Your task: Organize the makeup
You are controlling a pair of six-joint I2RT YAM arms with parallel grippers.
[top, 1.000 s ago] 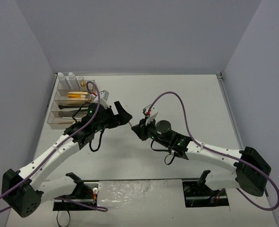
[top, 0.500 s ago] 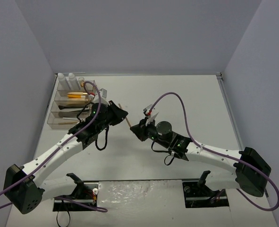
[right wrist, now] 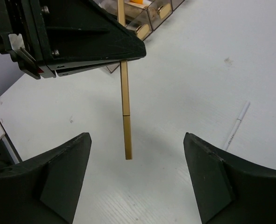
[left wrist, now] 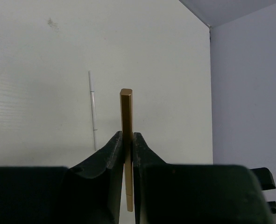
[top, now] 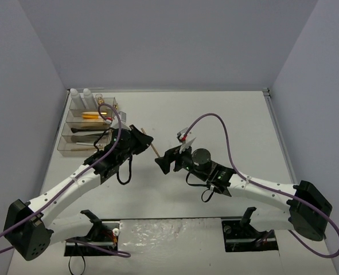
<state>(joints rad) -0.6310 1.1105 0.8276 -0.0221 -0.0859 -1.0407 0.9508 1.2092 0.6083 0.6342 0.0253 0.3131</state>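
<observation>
I am stretching both arms inward, grippers meeting over the table. My left gripper, spread a second ago, is now pinching the thin wooden stick clear of the surface. My right gripper, clamped on it then, is standing spread either side of its free end.

The slim tan wooden stick runs off the top edge of the right wrist view, a stretch of it hidden by the left end effector. The clear acrylic drawer box is cropped there too. From above, what lies in its lower drawers is too small to identify.
</observation>
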